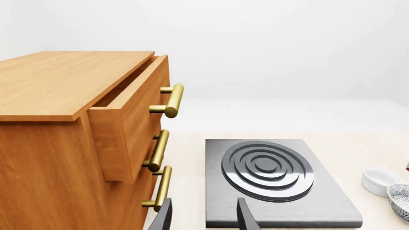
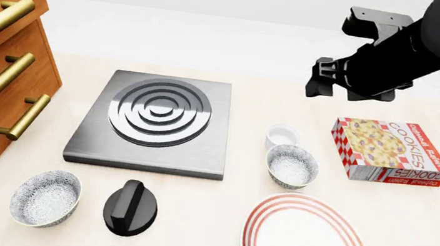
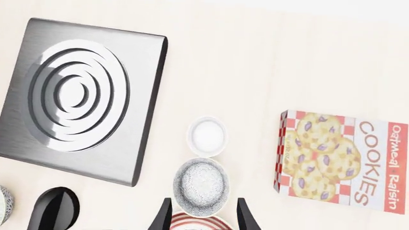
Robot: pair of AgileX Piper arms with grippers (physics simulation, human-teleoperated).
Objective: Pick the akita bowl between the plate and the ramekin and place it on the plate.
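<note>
The akita bowl (image 2: 292,165), small and grey-speckled, stands between the white ramekin (image 2: 283,135) and the red-ringed plate (image 2: 306,240). My right arm (image 2: 388,55) hangs high above the table's far right. In the right wrist view the akita bowl (image 3: 201,186) lies just ahead of my open right gripper (image 3: 203,218), with the ramekin (image 3: 206,135) beyond it and a sliver of the plate (image 3: 191,222) between the fingers. My left gripper (image 1: 204,218) is open and empty, facing the stove; the ramekin (image 1: 380,179) and akita bowl (image 1: 401,200) sit at that view's edge.
A grey stove plate (image 2: 157,121) lies centre-left. The wooden cabinet (image 2: 1,58) with brass handles stands at the left, its top drawer (image 1: 128,120) pulled out. A second speckled bowl (image 2: 45,197) and a black knob-like object (image 2: 131,208) sit near the front. A cookies box (image 2: 390,151) lies right.
</note>
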